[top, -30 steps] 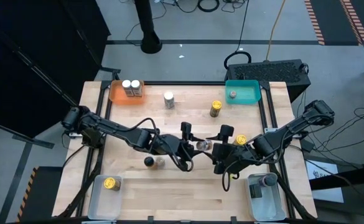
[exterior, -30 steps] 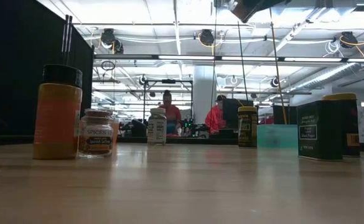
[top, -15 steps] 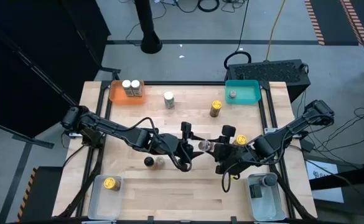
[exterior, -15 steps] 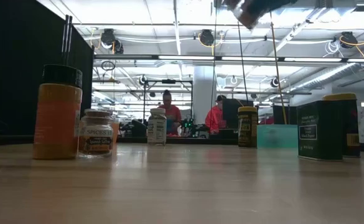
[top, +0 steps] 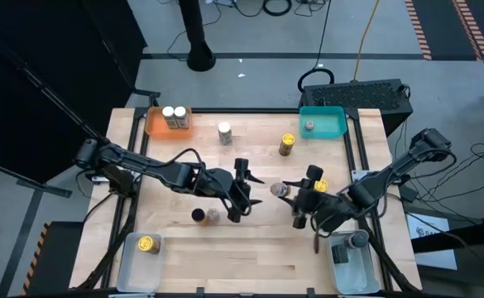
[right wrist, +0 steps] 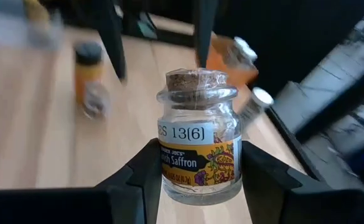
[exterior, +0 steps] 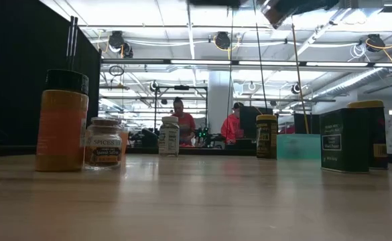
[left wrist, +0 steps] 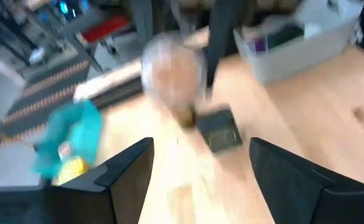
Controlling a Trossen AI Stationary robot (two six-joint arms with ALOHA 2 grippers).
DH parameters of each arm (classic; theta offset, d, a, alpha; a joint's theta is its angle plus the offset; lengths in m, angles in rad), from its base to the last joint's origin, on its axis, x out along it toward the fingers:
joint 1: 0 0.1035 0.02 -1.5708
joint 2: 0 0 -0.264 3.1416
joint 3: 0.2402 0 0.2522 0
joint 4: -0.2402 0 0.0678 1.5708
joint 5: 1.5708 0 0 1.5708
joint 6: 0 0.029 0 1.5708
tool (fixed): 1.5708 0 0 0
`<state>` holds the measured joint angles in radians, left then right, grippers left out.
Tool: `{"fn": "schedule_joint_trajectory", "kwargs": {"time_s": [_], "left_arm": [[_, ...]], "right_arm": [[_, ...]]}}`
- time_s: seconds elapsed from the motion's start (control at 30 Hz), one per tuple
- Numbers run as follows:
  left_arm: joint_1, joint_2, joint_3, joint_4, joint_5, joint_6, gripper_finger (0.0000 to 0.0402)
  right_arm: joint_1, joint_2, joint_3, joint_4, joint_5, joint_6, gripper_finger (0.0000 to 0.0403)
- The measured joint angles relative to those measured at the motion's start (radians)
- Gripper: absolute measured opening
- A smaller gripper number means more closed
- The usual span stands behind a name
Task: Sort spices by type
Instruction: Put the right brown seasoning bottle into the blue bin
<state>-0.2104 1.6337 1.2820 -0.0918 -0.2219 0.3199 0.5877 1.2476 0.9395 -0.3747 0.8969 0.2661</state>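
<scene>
My right gripper is shut on a small glass saffron jar with a cork stopper, above the table's middle. The jar shows at the top edge of the low view. My left gripper hangs open just left of it, touching nothing. Other spice jars stand on their bases: a black-lidded orange one beside a small brownish one, a white one, a yellow one and a dark yellow-lidded tin. My right gripper pinches the saffron jar by the lower part of its glass body, one finger on each side, at the height of the label. The fingers come about level from the table's right. The jar is lifted clear of the table, cork end up and somewhat tilted.
An orange tray at the far left holds two white-topped jars. A teal tray at the far right holds one jar. A clear tray at the near left holds one jar, and one at the near right holds a jar and a dark tin. Bare wood lies along the near middle.
My left gripper has drawn back from the saffron jar toward the table's left. My right gripper, with the jar between its fingers, has moved a little toward the right edge. The jars on the table have stayed put.
</scene>
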Motion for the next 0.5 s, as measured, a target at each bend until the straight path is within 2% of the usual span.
{"fn": "schedule_joint_trajectory", "kwargs": {"time_s": [0.13, 0.3, 0.37, 0.5], "left_arm": [[0.004, -0.015, -0.132, 0.252, 0.017, -0.034, 0.0271], [-0.024, 0.002, -0.24, 0.664, 0.035, -0.078, 0.0271], [-0.038, 0.012, -0.252, 0.735, 0.073, -0.078, 0.0271], [-0.057, 0.041, -0.241, 0.848, 0.115, -0.071, 0.0271]], "right_arm": [[0.004, -0.086, -0.157, 0.408, -0.044, -0.21, 0.015], [-0.008, -0.085, -0.326, 1.118, -0.323, -0.553, 0.015], [-0.01, -0.063, -0.355, 1.245, -0.371, -0.619, 0.015], [-0.012, -0.01, -0.348, 1.361, -0.443, -0.669, 0.015]]}}
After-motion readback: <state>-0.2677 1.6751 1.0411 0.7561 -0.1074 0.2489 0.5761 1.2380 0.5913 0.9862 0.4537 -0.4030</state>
